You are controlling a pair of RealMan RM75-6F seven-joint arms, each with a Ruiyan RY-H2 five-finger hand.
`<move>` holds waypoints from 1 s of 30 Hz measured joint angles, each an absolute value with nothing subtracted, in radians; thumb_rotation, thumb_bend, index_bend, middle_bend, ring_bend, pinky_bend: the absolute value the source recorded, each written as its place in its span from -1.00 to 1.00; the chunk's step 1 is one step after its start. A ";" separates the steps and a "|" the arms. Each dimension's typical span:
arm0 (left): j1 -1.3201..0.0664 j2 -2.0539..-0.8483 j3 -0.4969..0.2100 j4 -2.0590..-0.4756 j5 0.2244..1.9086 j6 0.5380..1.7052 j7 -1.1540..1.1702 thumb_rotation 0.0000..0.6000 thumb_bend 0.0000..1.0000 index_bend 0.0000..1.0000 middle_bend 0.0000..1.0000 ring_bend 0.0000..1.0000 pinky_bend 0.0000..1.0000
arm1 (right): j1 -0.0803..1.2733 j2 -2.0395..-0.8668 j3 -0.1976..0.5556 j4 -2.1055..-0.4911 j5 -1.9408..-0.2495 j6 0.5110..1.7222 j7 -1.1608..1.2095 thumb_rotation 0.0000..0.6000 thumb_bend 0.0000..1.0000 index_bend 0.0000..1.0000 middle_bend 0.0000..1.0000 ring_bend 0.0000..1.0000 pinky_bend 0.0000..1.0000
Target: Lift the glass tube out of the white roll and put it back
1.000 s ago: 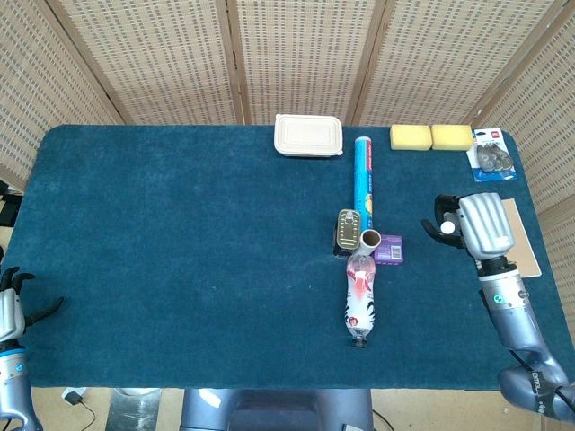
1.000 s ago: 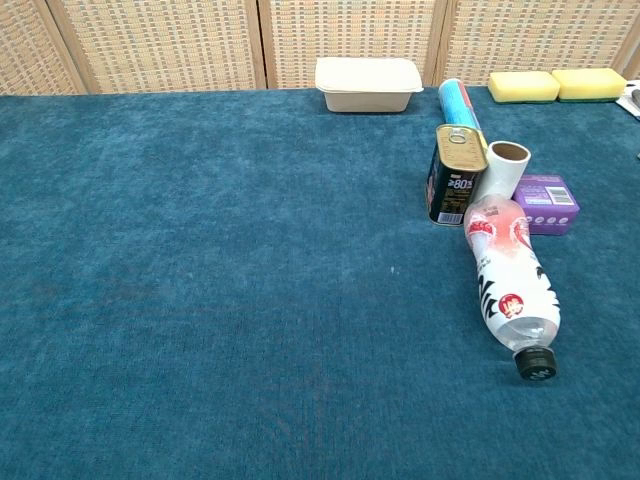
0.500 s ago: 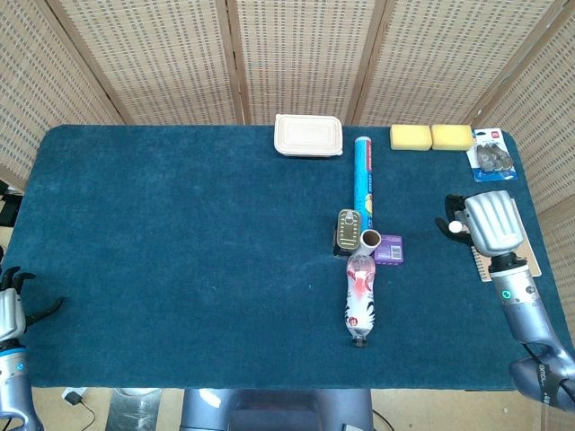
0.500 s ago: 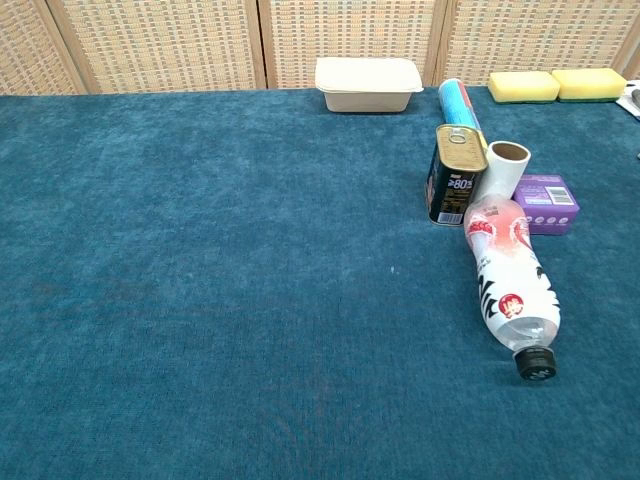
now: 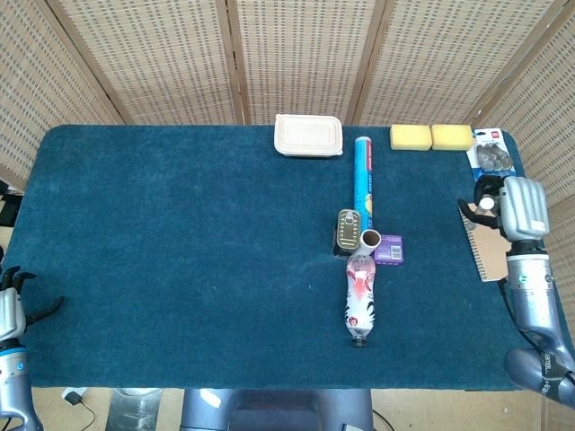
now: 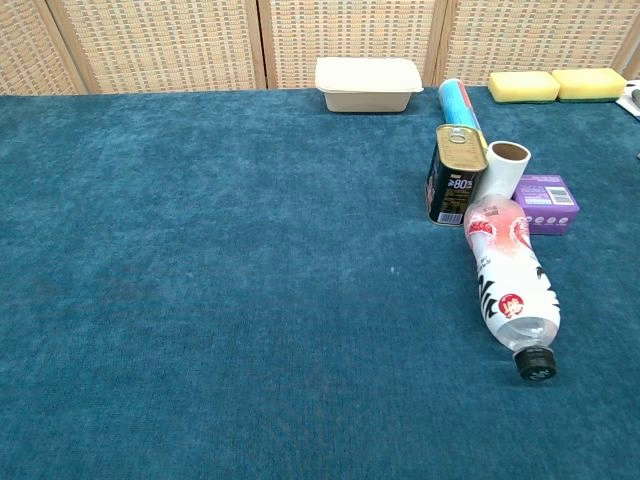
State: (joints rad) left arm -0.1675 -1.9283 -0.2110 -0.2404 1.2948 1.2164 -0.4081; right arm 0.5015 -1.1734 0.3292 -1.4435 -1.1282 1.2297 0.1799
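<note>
Matt, napped blue cloth covers the worktop (image 6: 200, 300); the clear plastic bottle (image 6: 511, 285) looks glossy, the white cardboard roll (image 6: 500, 170) matt.

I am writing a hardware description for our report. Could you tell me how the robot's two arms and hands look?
Both arms are silver-grey metal tubes with a green-ringed dot at the wrist. The right hand has a ribbed light-grey back, black fingers and a black thumb. The left hand shows a light-grey body and thin black fingers.

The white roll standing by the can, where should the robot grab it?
Probably the upper wall of the white roll, from above or from its back. It stands upright, open end up, with the can left, the purple box right, and the bottle in front.
</note>
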 measured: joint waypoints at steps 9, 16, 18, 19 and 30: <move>-0.162 -1.928 -0.209 -0.243 1.297 1.226 -0.418 0.27 -0.94 -0.37 -0.65 -0.84 -0.60 | 0.493 -1.173 0.301 -1.446 -1.335 1.245 0.186 1.00 -0.33 0.62 1.00 1.00 0.92; -0.168 -1.929 -0.212 -0.241 1.293 1.215 -0.406 0.26 -0.94 -0.37 -0.65 -0.84 -0.60 | 0.451 -1.140 0.233 -1.491 -1.497 1.314 0.178 1.00 -0.33 0.62 1.00 1.00 0.93; -0.164 -1.928 -0.212 -0.245 1.294 1.223 -0.415 0.26 -0.94 -0.37 -0.65 -0.84 -0.59 | 0.455 -1.137 0.241 -1.483 -1.515 1.304 0.177 1.00 -0.33 0.62 1.00 1.00 0.93; -0.162 -1.928 -0.211 -0.246 1.295 1.227 -0.422 0.26 -0.94 -0.36 -0.65 -0.84 -0.59 | 0.459 -1.137 0.251 -1.477 -1.508 1.296 0.177 1.00 -0.33 0.62 1.00 1.00 0.93; -0.166 -1.929 -0.213 -0.243 1.293 1.221 -0.407 0.27 -0.94 -0.37 -0.65 -0.84 -0.59 | 0.459 -1.127 0.252 -1.493 -1.240 1.275 0.179 1.00 -0.33 0.62 1.00 1.00 0.93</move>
